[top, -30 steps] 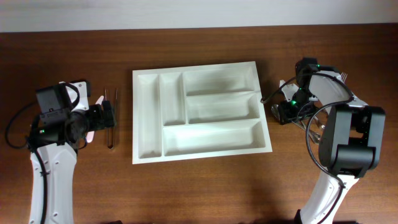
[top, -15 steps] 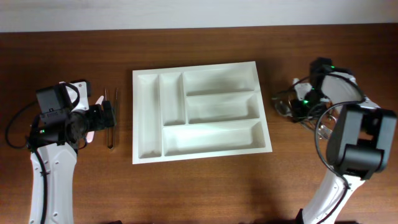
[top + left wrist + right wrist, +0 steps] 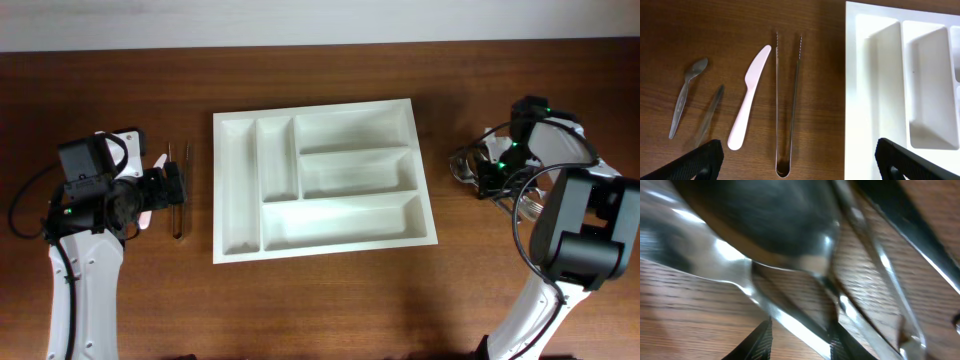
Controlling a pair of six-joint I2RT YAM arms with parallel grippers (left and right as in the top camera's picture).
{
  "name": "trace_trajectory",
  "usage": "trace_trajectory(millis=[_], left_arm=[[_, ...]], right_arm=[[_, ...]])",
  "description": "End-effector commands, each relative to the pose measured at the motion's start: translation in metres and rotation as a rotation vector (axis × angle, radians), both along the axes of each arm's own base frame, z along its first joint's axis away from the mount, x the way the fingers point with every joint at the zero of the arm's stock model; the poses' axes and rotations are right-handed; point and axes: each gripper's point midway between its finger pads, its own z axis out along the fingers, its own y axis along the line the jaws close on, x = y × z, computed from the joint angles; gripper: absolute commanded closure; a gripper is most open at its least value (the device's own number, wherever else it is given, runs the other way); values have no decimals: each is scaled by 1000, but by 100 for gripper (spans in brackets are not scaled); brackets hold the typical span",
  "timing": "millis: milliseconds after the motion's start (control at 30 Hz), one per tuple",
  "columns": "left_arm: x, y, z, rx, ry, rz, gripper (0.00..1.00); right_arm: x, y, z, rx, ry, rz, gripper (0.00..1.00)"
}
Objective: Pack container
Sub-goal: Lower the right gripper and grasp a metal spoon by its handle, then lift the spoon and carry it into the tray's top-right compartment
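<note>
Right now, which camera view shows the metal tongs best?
The left wrist view: the tongs lie whole and sharp between the white knife and the container. Overhead shows them only as thin lines; the right wrist view does not show them.

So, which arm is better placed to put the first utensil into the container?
Right, probably: the right end effector is down among the metal cutlery, a handle between its fingers. The left end effector hovers open above the tongs, not yet touching anything.
</note>
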Motion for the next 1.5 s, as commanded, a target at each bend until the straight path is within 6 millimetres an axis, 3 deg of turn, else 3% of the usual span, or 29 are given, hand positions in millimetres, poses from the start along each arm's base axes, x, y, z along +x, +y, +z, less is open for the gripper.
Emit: trace_trajectory(millis=[0, 367, 800, 900, 1267, 1333, 1467], left_arm=[[4, 4, 7, 19, -13, -3, 1], [4, 4, 7, 19, -13, -4, 1], [4, 4, 7, 19, -13, -4, 1], [4, 4, 7, 19, -13, -4, 1], [4, 4, 7, 19, -13, -4, 1], [4, 4, 7, 19, -13, -4, 1], [4, 4, 7, 19, -13, -3, 1]], right_arm=[[1, 18, -8, 23, 15, 57, 62], [-1, 38, -8, 28, 36, 111, 68], [11, 36, -8, 9, -6, -14, 96], [15, 35, -1, 7, -15, -28, 96], [45, 33, 71, 5, -122, -53, 96], [52, 40, 96, 31, -166, -48, 96], [65, 73, 160, 111, -275, 8, 96]])
